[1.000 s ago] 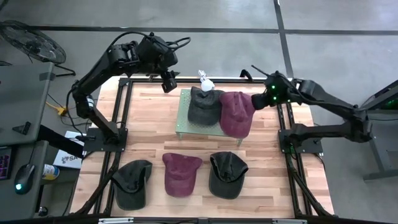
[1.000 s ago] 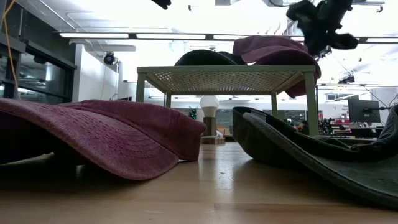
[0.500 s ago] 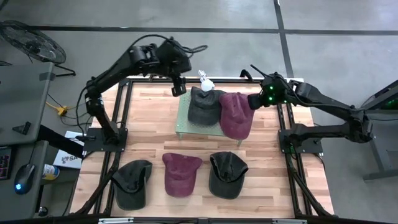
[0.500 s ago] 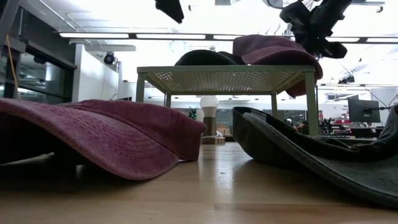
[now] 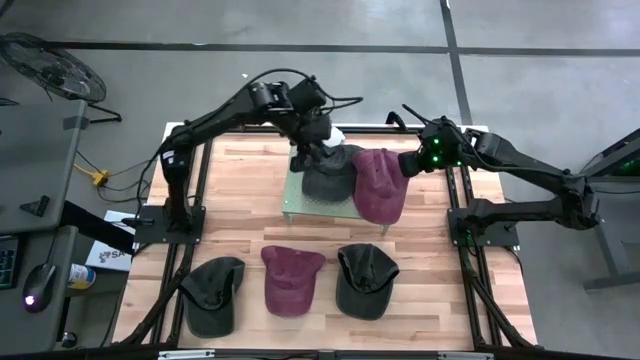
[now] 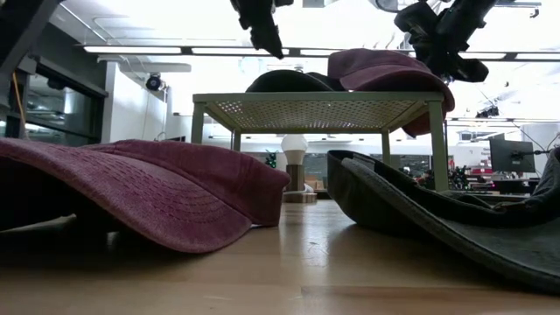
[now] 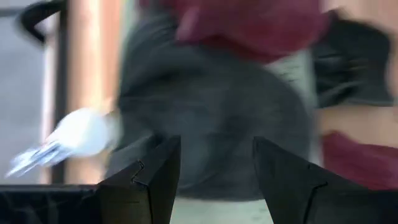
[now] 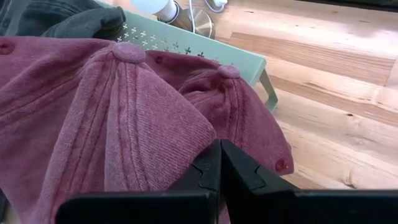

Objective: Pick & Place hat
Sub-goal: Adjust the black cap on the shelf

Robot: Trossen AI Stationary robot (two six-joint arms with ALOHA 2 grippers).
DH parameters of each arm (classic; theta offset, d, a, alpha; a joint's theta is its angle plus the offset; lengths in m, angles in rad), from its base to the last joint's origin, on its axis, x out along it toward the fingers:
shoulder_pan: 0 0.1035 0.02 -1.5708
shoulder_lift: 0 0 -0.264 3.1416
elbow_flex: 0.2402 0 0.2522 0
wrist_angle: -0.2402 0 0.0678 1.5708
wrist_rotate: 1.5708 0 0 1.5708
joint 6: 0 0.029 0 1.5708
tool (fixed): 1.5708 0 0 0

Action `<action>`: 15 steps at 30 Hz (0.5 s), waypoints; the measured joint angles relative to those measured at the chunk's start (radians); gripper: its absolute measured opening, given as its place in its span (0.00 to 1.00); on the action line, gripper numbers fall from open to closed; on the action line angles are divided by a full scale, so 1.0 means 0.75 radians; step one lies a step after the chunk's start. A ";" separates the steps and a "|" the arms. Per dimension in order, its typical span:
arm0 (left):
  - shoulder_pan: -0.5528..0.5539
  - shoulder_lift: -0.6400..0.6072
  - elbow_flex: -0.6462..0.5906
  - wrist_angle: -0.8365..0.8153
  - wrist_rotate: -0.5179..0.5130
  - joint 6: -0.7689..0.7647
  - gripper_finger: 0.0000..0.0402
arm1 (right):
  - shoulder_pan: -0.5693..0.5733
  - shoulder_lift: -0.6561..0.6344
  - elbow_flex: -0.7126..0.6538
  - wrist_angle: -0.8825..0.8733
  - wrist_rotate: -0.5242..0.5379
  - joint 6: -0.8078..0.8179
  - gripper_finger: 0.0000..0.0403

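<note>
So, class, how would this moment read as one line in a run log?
left hand: open, over dark hat on green stand | right hand: shut, at maroon hat | three hats on table

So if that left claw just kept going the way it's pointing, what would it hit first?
Most likely the dark hat on the green stand. The left gripper is open and aimed at its crown, which fills the wrist view, though that view is blurred, so the gap is hard to judge.
</note>
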 joint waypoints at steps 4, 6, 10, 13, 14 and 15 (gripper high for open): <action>-0.012 -0.002 0.001 0.001 0.088 0.025 0.48 | 0.000 0.000 0.000 0.000 -0.009 -0.006 0.00; -0.011 -0.002 0.001 -0.039 0.092 0.021 0.48 | 0.000 0.000 0.000 0.001 -0.009 -0.015 0.00; -0.019 0.000 0.001 -0.146 0.117 -0.007 0.48 | 0.000 0.000 0.001 0.001 -0.009 -0.023 0.00; -0.057 0.012 0.001 -0.168 0.088 -0.021 0.48 | 0.000 0.000 0.001 0.001 -0.010 -0.030 0.00; -0.077 0.013 0.001 -0.173 0.052 -0.023 0.48 | 0.000 0.000 0.001 0.001 -0.013 -0.031 0.00; -0.098 0.014 0.001 -0.167 0.004 -0.026 0.48 | 0.000 0.000 0.001 0.002 -0.016 -0.034 0.00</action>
